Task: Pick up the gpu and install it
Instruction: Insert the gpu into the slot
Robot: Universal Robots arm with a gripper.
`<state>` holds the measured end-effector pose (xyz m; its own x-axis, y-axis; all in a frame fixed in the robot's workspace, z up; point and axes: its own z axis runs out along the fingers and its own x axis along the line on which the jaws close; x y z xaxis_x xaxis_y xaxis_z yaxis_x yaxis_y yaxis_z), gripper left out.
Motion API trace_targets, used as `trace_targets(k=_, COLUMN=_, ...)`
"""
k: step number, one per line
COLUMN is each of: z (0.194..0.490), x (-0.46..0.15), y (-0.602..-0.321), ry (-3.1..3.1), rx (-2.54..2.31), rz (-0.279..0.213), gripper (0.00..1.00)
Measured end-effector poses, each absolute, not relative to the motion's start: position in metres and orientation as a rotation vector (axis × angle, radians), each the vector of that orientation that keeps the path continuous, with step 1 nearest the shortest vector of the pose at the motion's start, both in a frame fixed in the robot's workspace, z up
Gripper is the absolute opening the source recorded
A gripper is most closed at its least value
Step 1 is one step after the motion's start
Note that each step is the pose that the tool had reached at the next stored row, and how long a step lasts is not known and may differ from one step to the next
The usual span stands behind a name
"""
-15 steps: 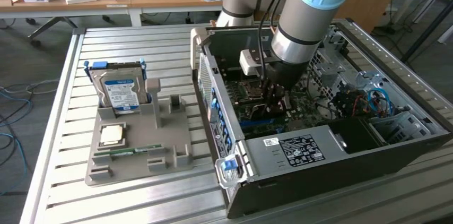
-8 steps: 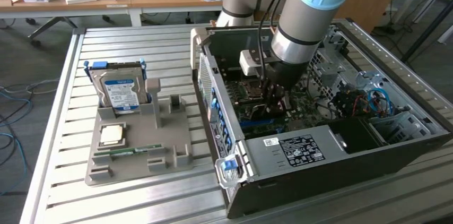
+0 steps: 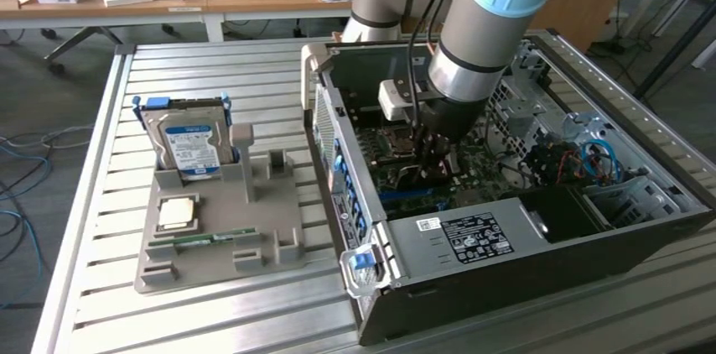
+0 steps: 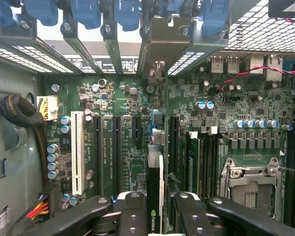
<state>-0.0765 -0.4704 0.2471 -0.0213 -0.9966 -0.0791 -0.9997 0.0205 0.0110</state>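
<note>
1. A gray stand [image 3: 224, 228] is sitting on the slatted metal table [image 3: 101, 203] in the left half of the exterior view.
2. A silver hard drive [image 3: 190, 143] with a blue and white label is standing up at the far end of the stand.
3. A small square chip [image 3: 179, 214] is lying flat on the stand, lower down in the picture.
4. A thin green stick [image 3: 207, 239] is lying in a slot just below the chip.
5. An open computer case [image 3: 504, 245] is lying on the table in the right half of the exterior view.
6. The robot arm [image 3: 487, 27] is reaching down from the top of the picture into the middle of the case.
7. The gripper [image 3: 431, 161] is sitting low inside the case, right above the green board [image 4: 132, 98].
8. In the wrist view, the gripper [image 4: 155, 214] is at the bottom middle of the picture, and its black fingers [image 4: 132, 211] are pinching the gpu [image 4: 155, 187] from both sides.
9. The gpu is standing on its thin edge between the fingers, over the long black slots in the middle of the board.
10. A white slot [image 4: 77, 152] is sitting on the left side of the board.
11. A silver square socket [image 4: 250, 189] is sitting at the lower right of the wrist view.
</note>
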Motion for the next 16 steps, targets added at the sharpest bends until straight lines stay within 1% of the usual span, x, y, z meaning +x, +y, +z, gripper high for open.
trace_targets(k=16, z=0.2468, x=-0.0765, y=-0.4703, ry=2.209, rx=-2.163, rz=0.098, gripper=0.26)
